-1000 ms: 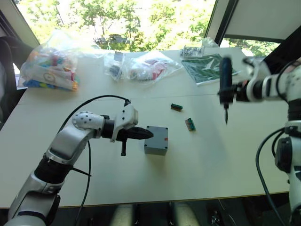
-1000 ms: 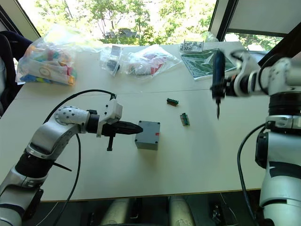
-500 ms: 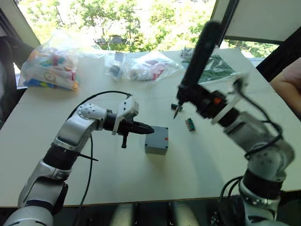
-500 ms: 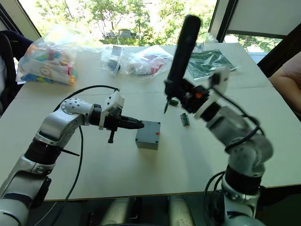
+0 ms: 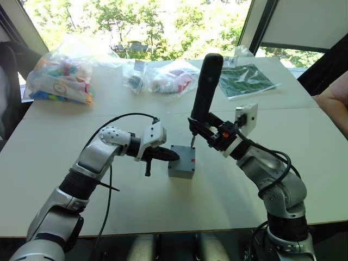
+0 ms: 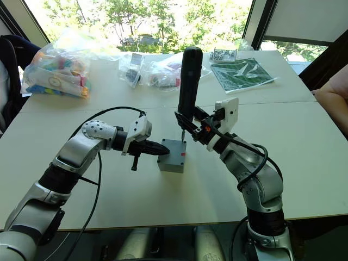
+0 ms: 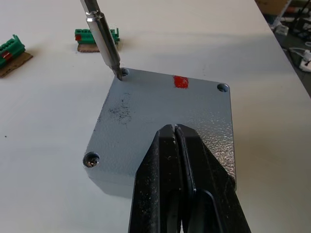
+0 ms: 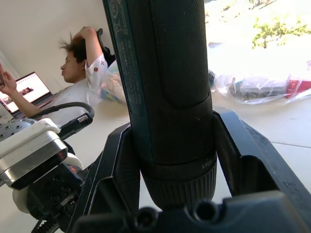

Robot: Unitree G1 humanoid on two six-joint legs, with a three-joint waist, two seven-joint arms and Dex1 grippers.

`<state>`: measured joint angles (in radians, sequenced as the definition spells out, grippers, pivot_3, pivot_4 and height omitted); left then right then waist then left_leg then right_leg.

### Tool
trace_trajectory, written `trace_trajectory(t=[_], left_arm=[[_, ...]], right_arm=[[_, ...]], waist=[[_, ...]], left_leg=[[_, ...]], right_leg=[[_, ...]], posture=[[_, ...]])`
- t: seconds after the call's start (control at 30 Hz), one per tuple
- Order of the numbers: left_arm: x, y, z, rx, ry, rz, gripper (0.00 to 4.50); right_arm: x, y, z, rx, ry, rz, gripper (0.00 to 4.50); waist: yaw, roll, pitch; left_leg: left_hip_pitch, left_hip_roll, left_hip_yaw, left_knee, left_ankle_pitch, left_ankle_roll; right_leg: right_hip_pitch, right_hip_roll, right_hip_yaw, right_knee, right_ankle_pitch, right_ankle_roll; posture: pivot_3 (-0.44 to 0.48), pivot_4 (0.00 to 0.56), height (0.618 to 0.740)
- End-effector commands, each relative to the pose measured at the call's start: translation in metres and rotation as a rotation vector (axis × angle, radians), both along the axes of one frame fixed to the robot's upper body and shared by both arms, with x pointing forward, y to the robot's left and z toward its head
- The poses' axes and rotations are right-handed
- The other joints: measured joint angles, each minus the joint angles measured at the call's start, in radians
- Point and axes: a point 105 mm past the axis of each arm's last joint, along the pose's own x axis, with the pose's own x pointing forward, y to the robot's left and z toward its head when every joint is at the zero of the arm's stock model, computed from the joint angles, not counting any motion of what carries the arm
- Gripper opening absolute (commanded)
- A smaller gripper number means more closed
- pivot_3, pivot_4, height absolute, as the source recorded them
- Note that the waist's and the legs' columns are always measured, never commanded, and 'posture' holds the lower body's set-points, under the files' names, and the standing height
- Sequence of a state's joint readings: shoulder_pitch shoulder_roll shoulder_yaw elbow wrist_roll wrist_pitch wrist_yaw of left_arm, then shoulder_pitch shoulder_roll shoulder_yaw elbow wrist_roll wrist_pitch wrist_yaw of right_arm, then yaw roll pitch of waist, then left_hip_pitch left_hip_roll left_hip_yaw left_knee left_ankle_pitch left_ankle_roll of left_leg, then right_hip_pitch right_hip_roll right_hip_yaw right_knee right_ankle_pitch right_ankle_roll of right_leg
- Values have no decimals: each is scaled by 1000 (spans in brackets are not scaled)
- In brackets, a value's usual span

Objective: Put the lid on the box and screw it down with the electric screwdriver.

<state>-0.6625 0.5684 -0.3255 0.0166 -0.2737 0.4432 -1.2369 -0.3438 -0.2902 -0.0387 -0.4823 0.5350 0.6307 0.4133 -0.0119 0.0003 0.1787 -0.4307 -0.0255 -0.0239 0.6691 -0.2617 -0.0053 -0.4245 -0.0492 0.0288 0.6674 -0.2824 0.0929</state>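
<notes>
The box (image 5: 181, 161) sits mid-desk (image 5: 65, 163) with the lid (image 7: 165, 116) seated on top. The left fingers (image 7: 176, 160) are clenched together, tips resting on the lid. The right gripper (image 5: 209, 132) grasps the screwdriver (image 5: 203, 88) nearly upright, its bit just beside a far corner screw hole (image 7: 125, 72).

Silver-grey jointed arms, black wrists and jaws, white wrist housings, black cables.

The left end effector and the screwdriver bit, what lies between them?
In the left wrist view, bare grey lid lies between the shut left end effector and the electric screwdriver bit, bearing a dark smudge and a red mark.
</notes>
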Motion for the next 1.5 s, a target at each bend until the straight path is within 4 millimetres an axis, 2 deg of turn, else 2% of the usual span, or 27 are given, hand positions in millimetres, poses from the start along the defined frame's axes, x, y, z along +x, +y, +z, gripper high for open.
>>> trace_trajectory(t=[0.03, 0.43, 0.53, 0.63, 0.77, 1.07, 1.2, 1.5], left_arm=[[-1, 3, -3, 11, -2, 8, 0], [-2, 0, -6, 14, -2, 0, 0], [-2, -1, -7, 18, -3, -4, 0], [-2, -1, -9, 27, -8, -3, 0], [-4, -2, -10, 27, -3, -3, 0], [-5, -3, -12, 25, 6, -2, 0], [-5, -5, -12, 20, 10, -2, 0], [-5, -5, -16, 29, 15, 1, 0]], right_arm=[[-4, -2, 9, -5, -59, 7, 1764], [-4, -8, -2, -58, -38, -2, 1764], [-7, -3, -25, -129, 1, 7, 1764], [-4, -7, -47, -144, 71, -31, 1764], [1, -10, -57, -101, 113, -67, 1764], [3, -17, -83, -199, 170, -107, 1764], [2, -17, -86, -199, 174, -110, 1764], [0, -9, -78, -151, 155, -91, 1764]], waist=[[0, 0, 0], [2, 0, 0], [2, 0, -1], [1, -2, -3], [1, -5, -6], [2, -8, -20], [4, -9, -23], [3, -9, -25]], left_leg=[[0, 0, 0, 0, 0, 0], [4, 0, 0, 0, 0, 0], [5, 0, 0, 0, 0, 0], [8, 0, -1, -1, 0, 1], [24, 0, -1, -4, -2, 3], [26, 0, -3, -4, -2, 3], [29, 0, -4, -4, -2, 3], [31, 0, -4, -6, -3, 3]], right_leg=[[0, 0, 0, 0, 0, 0], [5, 0, 0, -1, 0, 0], [6, 0, 0, -1, 0, 0], [9, 0, -1, -2, 0, 0], [27, 0, -1, -7, -1, 0], [30, 0, -3, -8, -1, 0], [34, -1, -3, -10, -1, 0], [36, -2, -3, -12, -1, 0]], posture=[[0, 150, 740], [0, 150, 740], [0, 150, 740], [0, 150, 740], [0, 150, 740], [0, 150, 740], [0, 150, 740], [0, 150, 740]])
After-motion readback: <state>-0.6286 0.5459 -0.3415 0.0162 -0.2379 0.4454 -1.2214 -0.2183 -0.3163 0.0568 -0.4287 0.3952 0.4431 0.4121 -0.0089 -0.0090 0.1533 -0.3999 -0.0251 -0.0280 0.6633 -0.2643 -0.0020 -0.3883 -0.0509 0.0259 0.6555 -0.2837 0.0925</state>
